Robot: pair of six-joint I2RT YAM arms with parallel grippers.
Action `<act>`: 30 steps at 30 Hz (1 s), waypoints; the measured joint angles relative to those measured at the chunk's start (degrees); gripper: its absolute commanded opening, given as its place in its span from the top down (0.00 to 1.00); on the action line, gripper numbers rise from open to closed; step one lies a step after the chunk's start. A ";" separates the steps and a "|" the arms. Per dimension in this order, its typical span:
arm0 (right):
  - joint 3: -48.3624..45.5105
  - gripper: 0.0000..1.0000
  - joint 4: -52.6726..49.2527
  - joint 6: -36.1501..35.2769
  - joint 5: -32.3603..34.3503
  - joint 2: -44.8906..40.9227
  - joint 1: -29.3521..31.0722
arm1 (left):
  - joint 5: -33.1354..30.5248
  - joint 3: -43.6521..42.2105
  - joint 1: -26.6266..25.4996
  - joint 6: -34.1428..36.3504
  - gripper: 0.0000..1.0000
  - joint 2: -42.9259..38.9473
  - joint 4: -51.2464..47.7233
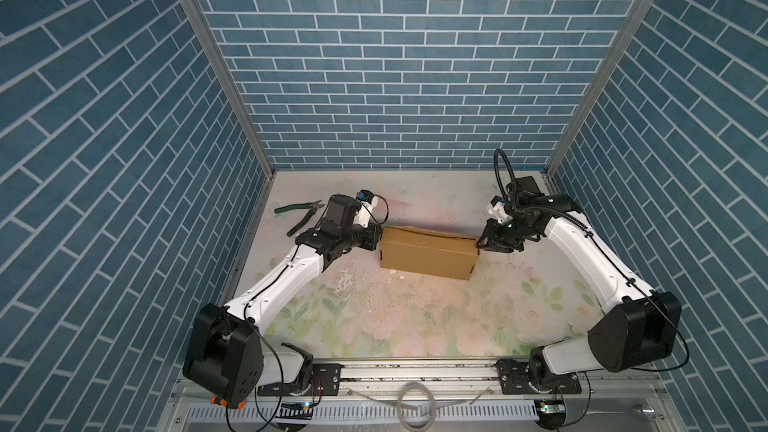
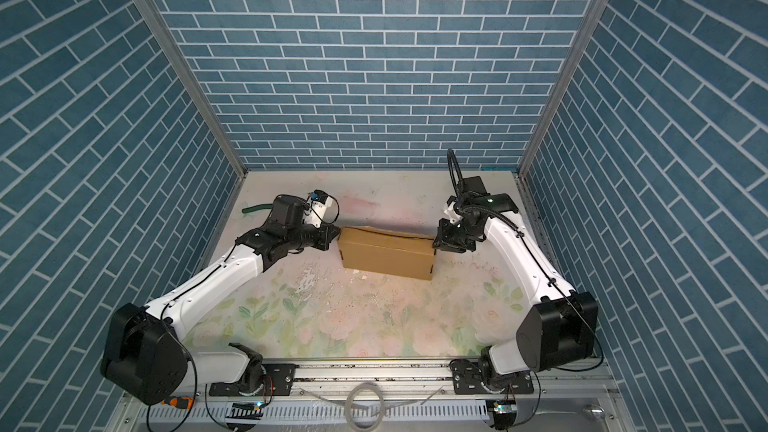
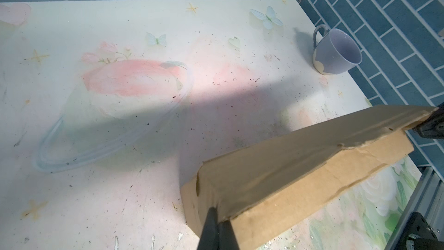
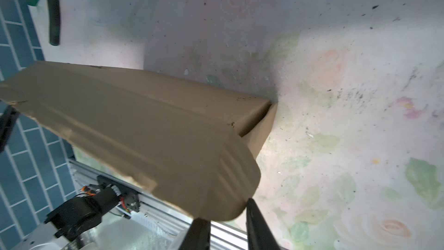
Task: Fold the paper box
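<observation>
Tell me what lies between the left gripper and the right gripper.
The paper box fills that stretch, as both top views show: the left gripper is at one end of it, the right gripper at the opposite end.

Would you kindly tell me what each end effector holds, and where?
Left end effector: shut at the box's left end; a grip cannot be told. Right end effector: jaws apart around its right end's edge, not clamped.

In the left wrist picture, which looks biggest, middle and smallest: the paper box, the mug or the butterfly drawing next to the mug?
1. paper box, but it sits closest to the camera, which makes it look bigger
2. mug, farther back
3. butterfly drawing, farthest back
</observation>
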 measured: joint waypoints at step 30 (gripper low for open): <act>3.63 1.00 -0.72 1.62 -15.96 2.25 -3.41 | -3.98 -0.90 0.13 -0.31 0.95 -1.07 -1.31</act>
